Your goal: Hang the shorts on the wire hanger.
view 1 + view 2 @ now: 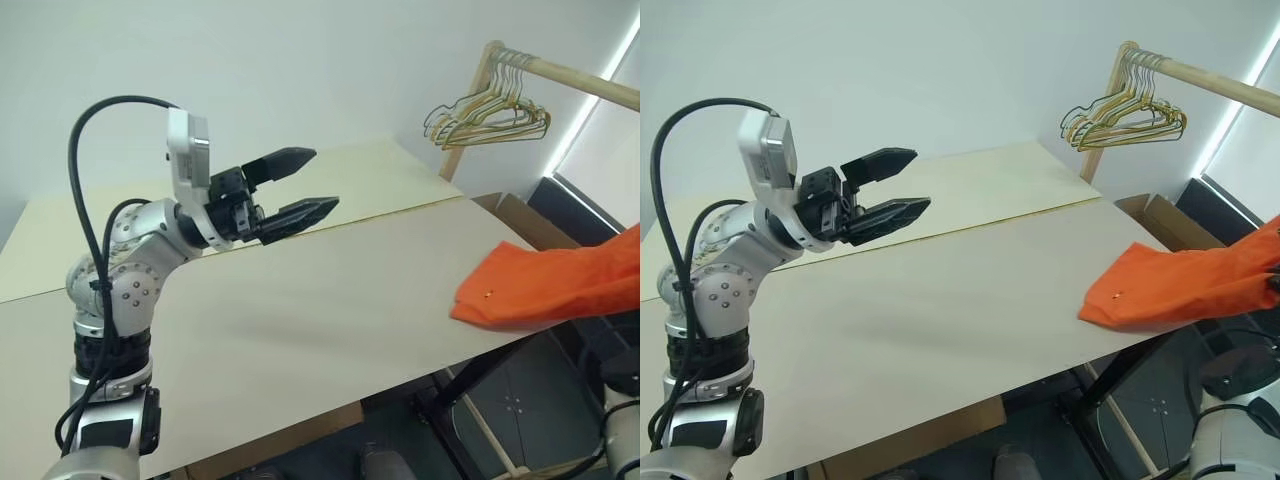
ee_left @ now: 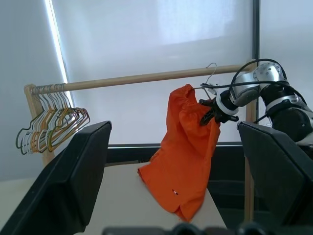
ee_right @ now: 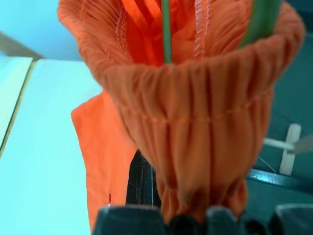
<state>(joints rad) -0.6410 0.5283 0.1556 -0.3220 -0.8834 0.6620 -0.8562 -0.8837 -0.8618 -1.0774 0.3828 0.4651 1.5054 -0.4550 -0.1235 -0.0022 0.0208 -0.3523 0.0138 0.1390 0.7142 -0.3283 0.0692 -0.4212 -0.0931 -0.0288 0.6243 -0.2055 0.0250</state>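
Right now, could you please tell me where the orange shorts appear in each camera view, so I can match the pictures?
Left eye view: the shorts at the right edge, draped over the table's near right corner.
Right eye view: the same spot.
Left wrist view: centre, held up by the right gripper below the wooden rail.
Right wrist view: gathered waistband up close.
Shared landmark: the bunched hangers.
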